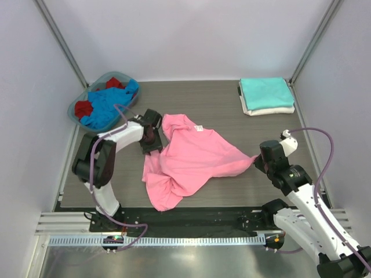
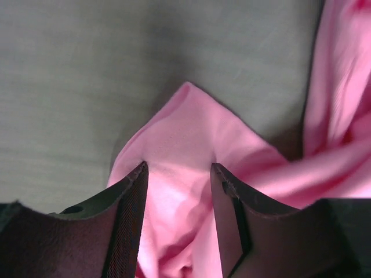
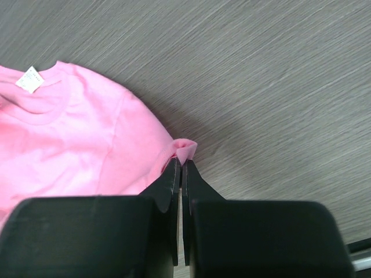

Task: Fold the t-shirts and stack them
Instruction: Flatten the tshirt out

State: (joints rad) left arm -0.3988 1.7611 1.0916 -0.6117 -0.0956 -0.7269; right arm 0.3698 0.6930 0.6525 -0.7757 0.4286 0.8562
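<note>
Grey wood-grain table (image 1: 232, 110) fills the cell floor between pale walls. Across its middle lies the pink t-shirt (image 1: 191, 156), spread out but rumpled: the neck points toward the far side, the lower left part is bunched into folds near the front edge, and one corner is drawn out to the right into a point.

At the far left corner sits the blue-rimmed basket (image 1: 73, 108), holding a crumpled blue t-shirt (image 1: 107, 104) and a red t-shirt (image 1: 84, 108) that shows in patches around it. At the far right corner is a neat folded stack, the teal t-shirt (image 1: 265, 91) lying squarely on top of the white t-shirt (image 1: 269, 110), well apart from the pink one.

The left gripper (image 2: 178, 168) is at the pink shirt's left edge, near the collar side. Its jaws stand apart, released, with a pointed corner of pink cloth lying in the gap between the dark fingers (image 2: 130, 220); the cloth is not pinched.

The right gripper (image 3: 179, 165) is clenched on the shirt's right corner, a small nub of pink cloth squeezed between its tips, well above the table.

A white label (image 3: 30, 79) shows inside the collar.
</note>
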